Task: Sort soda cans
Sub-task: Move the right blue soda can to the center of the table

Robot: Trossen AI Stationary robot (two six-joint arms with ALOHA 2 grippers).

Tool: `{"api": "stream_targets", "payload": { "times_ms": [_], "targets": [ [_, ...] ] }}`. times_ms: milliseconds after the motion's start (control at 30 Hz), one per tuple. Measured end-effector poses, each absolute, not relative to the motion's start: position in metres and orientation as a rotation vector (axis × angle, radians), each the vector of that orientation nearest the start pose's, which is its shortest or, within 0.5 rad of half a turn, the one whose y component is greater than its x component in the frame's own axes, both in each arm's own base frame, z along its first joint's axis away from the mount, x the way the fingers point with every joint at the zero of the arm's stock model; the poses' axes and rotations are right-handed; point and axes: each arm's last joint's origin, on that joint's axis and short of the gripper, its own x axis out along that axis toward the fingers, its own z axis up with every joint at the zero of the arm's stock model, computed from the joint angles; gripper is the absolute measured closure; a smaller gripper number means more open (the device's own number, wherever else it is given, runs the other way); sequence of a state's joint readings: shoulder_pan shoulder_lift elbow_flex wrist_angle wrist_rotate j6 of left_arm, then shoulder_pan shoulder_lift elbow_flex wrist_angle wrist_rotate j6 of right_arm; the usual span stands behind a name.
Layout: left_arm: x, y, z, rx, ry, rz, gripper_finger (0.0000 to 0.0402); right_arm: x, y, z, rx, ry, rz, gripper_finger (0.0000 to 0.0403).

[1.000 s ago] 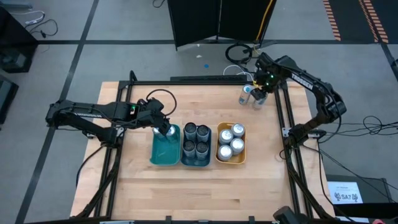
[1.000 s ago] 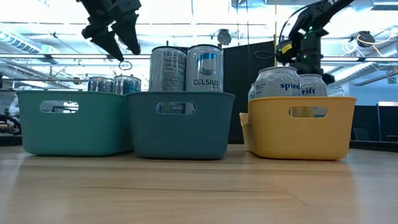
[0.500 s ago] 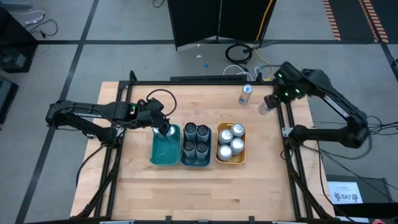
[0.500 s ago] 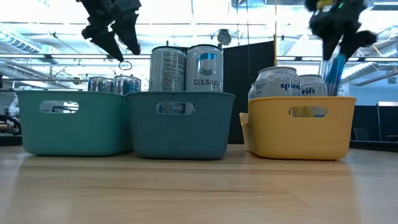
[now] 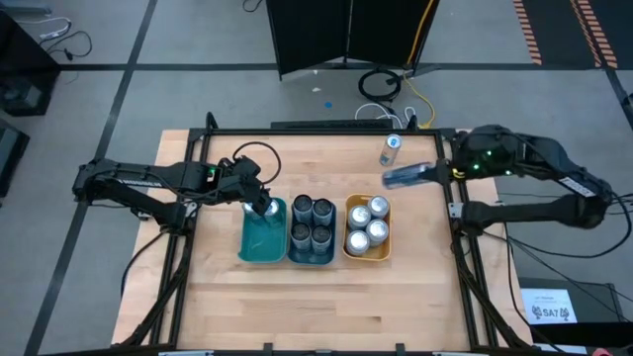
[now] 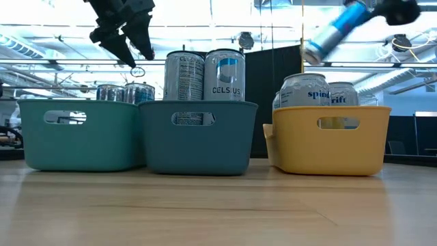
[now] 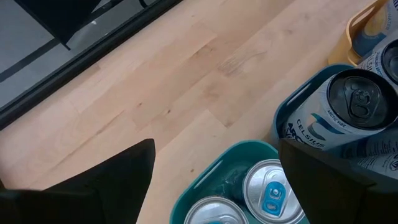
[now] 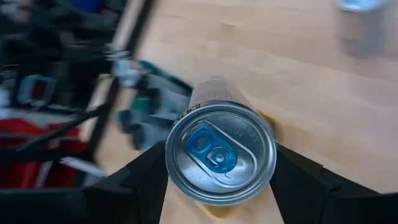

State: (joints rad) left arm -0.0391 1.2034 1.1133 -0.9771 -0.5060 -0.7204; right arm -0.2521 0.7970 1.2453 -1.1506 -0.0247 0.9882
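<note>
My right gripper is shut on a blue and silver soda can, carried in the air over the table's far right part; in the low view that can slants above the orange tray. One more can stands on its base on the table near the far edge. My left gripper hangs open above the far end of the teal tray, where two blue-tabbed cans stand. The dark blue tray holds several tall cans, the orange tray several silver ones. My right gripper pinches the can between its two fingers, one on each side of the can's wall near its tabbed top end. The fingers slant down from the table's right side. The can is lifted clear, slanting about halfway over, its other end dipping toward the left.
The three trays sit side by side at the table's middle. A black frame runs along the far edge and side rails along both sides. Bare wood shows in front of the trays and at the far left.
My right gripper has lifted the blue can off the far right of the table from beside the standing can, swung slightly nearer, and tipped the can from upright to a slant. The other can stayed in place.
</note>
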Motion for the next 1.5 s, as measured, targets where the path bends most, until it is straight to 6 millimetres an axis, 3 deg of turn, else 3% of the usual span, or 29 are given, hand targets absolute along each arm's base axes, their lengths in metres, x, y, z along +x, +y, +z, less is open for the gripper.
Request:
{"api": "stream_targets", "payload": {
  "times_ms": [233,433,867,1100,1500],
  "targets": [
    [0.22,0.005,0.306,-0.355,0.823,0.761,0.0052,0.154,-0.015,0.396,0.936,0.498,-0.333,0.0181],
    [0.22,0.005,0.306,-0.355,0.823,0.761,0.0052,0.194,0.006,0.387,0.851,0.588,-0.152,0.0181],
    [0.22,0.005,0.306,-0.355,0.823,0.761,0.0052,0.222,0.078,0.357,0.713,0.864,0.068,0.0181],
    [0.22,0.005,0.306,-0.356,0.822,0.762,0.0052,0.242,0.109,0.334,0.665,1.004,0.069,0.0181],
    [0.22,0.005,0.306,-0.356,0.822,0.762,0.0052,0.297,0.141,0.334,0.477,1.152,-0.189,0.0179]
  ]
}}
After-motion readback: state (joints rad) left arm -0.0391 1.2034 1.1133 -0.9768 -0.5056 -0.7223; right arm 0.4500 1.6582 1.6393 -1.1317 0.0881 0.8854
